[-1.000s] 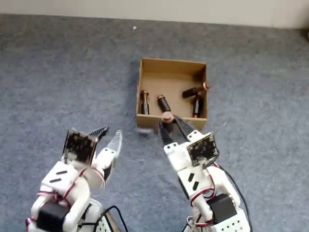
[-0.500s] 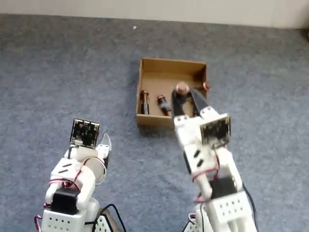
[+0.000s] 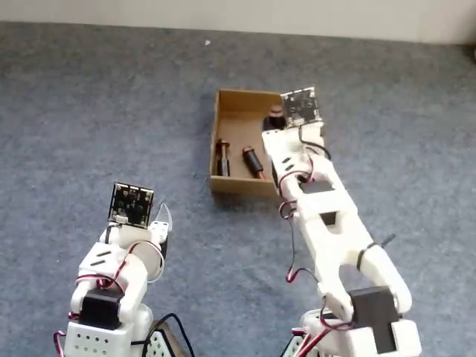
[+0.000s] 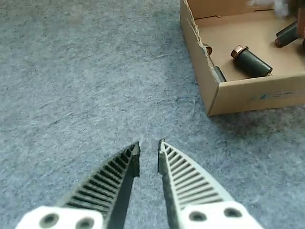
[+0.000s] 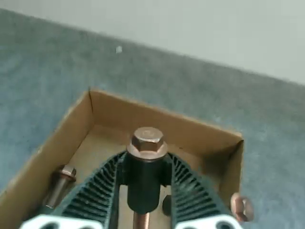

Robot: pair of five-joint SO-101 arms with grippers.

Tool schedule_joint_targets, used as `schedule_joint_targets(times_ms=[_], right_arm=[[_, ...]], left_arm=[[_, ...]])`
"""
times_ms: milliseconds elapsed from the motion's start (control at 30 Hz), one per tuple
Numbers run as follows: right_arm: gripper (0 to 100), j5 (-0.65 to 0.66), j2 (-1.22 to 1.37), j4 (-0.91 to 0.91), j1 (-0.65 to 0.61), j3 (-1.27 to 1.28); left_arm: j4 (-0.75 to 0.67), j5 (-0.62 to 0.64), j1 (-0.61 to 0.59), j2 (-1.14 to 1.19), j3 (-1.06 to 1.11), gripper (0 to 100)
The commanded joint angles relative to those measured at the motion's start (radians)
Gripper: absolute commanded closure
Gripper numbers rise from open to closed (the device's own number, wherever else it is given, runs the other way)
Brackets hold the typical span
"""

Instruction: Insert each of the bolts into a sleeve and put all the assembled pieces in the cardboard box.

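Right wrist view: the sleeved bolt (image 5: pixel 144 183) stands upright, clamped in the right gripper (image 5: pixel 144 162) above the open cardboard box (image 5: pixel 157 119). Boxing is the step in hand; next likely calls for lowering and letting go. The left gripper (image 4: pixel 148 148) hangs narrowly parted, empty.

Carpet (image 4: pixel 71 71) under my arms: grey cloth, fuzzy, matt, rough nap. The cardboard box (image 4: pixel 248 98) is plain brown paperboard, matt, and I see its cut edges raw and slightly frayed. The bolt (image 5: pixel 147 142) is copper-toned metal with a glossy hex head. The sleeve (image 5: pixel 143 183) around it is dark and smooth with a dull sheen; plastic or rubber, I can't tell. The right fingers (image 5: pixel 93 195) and one left finger (image 4: pixel 114 179) are dark ridged plastic, matt; the other left finger is pale grey. The arm shells (image 3: pixel 335 230) are smooth white plastic with a slight gloss.
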Motion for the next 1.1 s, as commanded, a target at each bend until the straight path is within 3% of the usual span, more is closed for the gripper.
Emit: schedule_joint_targets(times_ms=[0, 167, 633, 833, 1067], right_arm=[[90.9, -0.021, -0.028, 0.013, 0.033, -0.09], [81.8, -0.192, -0.104, 0.208, 0.047, -0.094], [81.9, -0.193, -0.737, 0.69, 0.077, 0.012], [92.0, -0.192, -1.041, 0.763, 0.107, 0.203], [92.5, -0.192, -1.406, 0.78, 0.105, 0.472]], left_arm=[[-0.023, -0.014, -0.01, -0.01, -0.004, 92], [-0.023, -0.014, -0.01, -0.01, -0.004, 92], [-0.025, -0.014, -0.074, -0.01, 0.001, 92], [-0.025, -0.014, -0.074, -0.01, 0.004, 92], [-0.025, -0.014, -0.074, -0.01, 0.005, 92]])
